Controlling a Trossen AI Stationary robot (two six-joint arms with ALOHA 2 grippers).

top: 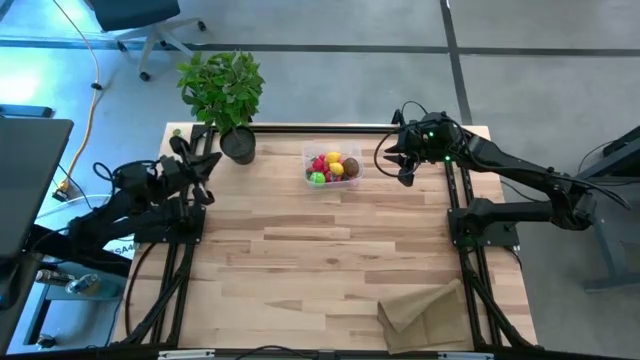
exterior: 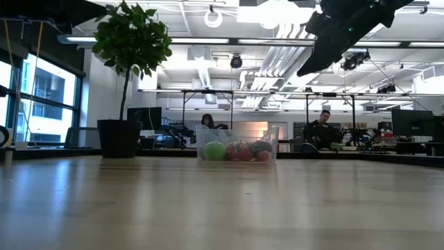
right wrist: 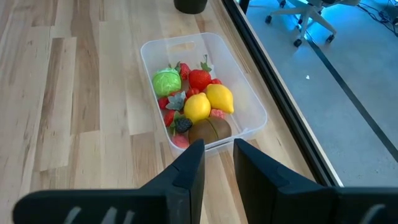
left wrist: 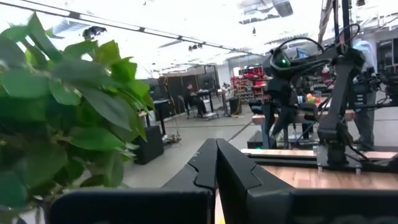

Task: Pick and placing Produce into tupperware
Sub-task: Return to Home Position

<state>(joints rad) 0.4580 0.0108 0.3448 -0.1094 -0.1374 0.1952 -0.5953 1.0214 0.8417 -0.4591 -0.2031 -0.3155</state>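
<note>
Across the middle of the room stands the wooden table point(top: 330, 260), and I read it like a clock with twelve at its far edge. At about nine to ten o'clock the left arm point(top: 120, 205) sits raised high over the table's side, and the left gripper point(left wrist: 216, 146) points out past the leaves with its two fingers pressed together, holding nothing. From three o'clock the right arm point(top: 520, 180) reaches in toward one o'clock. The right gripper point(right wrist: 219, 146) hangs raised off the wood just on the three o'clock side of the tub, its fingers a narrow gap apart and empty. A leafy plant point(top: 222, 90) in a dark pot stands at eleven o'clock. A crumpled paper bag point(top: 425, 305) lies flat at five o'clock, well apart from everything else. The clear plastic tub point(right wrist: 249, 102) rests at twelve o'clock, near the far edge, between the plant and the right gripper. Inside it I can see a green cabbage point(right wrist: 166, 81), two yellow lemons point(right wrist: 197, 107) side by side, a brown kiwi point(right wrist: 210, 130) at the end nearest the right gripper, red berries point(right wrist: 199, 79) tucked around them, and a small dark blackberry point(right wrist: 182, 124).
</note>
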